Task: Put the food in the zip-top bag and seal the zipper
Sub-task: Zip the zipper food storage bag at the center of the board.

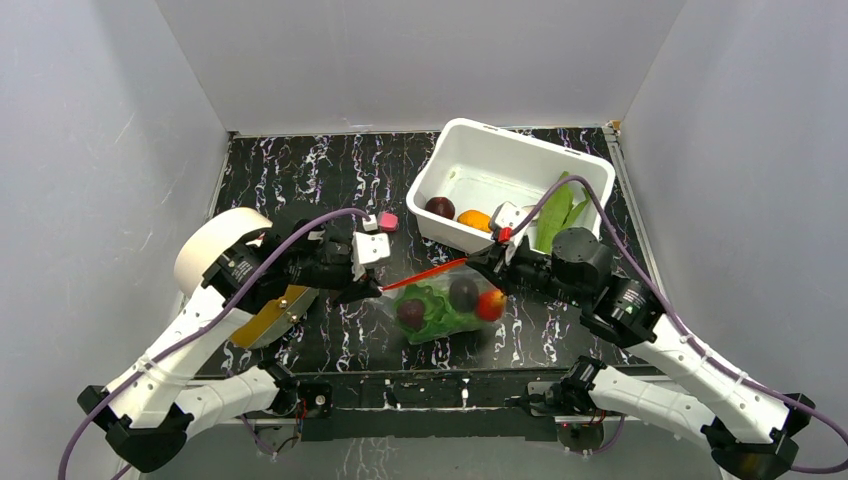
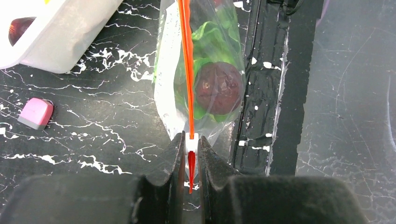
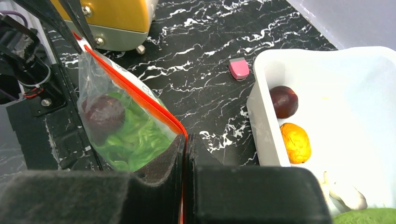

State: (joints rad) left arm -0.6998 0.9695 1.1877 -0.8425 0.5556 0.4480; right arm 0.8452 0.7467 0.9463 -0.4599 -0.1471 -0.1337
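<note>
Several toy foods (image 1: 432, 310) are sitting in the clear crinkly zip-top bag (image 1: 447, 318) nr the black marbled table's (image 1: 300, 170) near edge, left gripper (image 1: 372, 290) & right gripper (image 1: 482, 263) clamping its orange-red zipper strip's (image 1: 425, 277) ends, sealing prob. pending; white rectangular tub (image 1: 447, 135) is holding leftovers (image 1: 475, 218).

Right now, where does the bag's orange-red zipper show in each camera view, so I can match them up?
Top external: zipper, mid-frame, stretched between left pincer and right pincer.
Left wrist: zipper runs vertically from top centre down into the left pincer.
Right wrist: zipper slants from upper left into the right pincer at bottom centre.
Shared landmark: small pink block on the table.
</note>
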